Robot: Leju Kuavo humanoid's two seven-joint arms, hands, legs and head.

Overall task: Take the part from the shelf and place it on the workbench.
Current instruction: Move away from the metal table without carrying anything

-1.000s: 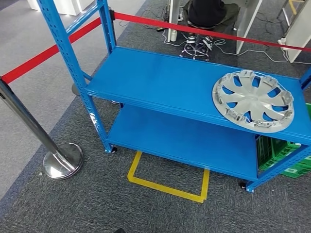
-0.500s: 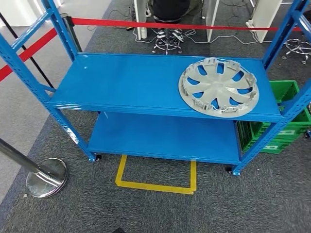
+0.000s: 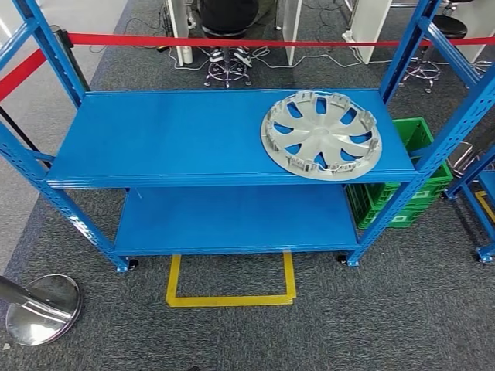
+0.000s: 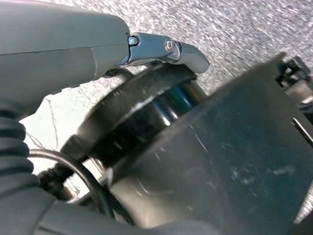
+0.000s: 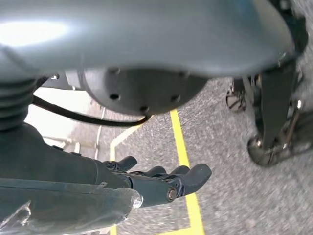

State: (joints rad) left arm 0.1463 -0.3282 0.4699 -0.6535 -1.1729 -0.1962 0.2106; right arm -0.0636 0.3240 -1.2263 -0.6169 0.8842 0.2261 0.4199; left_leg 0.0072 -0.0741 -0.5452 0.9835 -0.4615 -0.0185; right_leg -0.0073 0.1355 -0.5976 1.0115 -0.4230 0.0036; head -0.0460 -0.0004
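Observation:
The part is a silver wheel cover [image 3: 321, 135] with curved spokes, lying flat on the right end of the blue shelf's upper board [image 3: 175, 135] in the head view. My left hand [image 4: 110, 46] hangs at my side over grey carpet, fingers stretched out straight and holding nothing. My right hand [image 5: 162, 181] hangs low too, its dark fingers extended over a yellow floor line [image 5: 184, 161], with nothing in them. Both hands are far from the wheel cover.
The shelf's lower board [image 3: 233, 220] is bare. A green crate [image 3: 408, 193] stands behind the shelf's right leg. A yellow taped square [image 3: 230, 297] marks the carpet before the shelf. A stanchion base [image 3: 41, 309] sits front left, a red rope [image 3: 233, 40] runs behind, and another blue rack [image 3: 484, 193] stands at right.
The whole picture has shifted: my view has swung round until the shelf lies square in front. The wheel cover has stayed in its place on the shelf.

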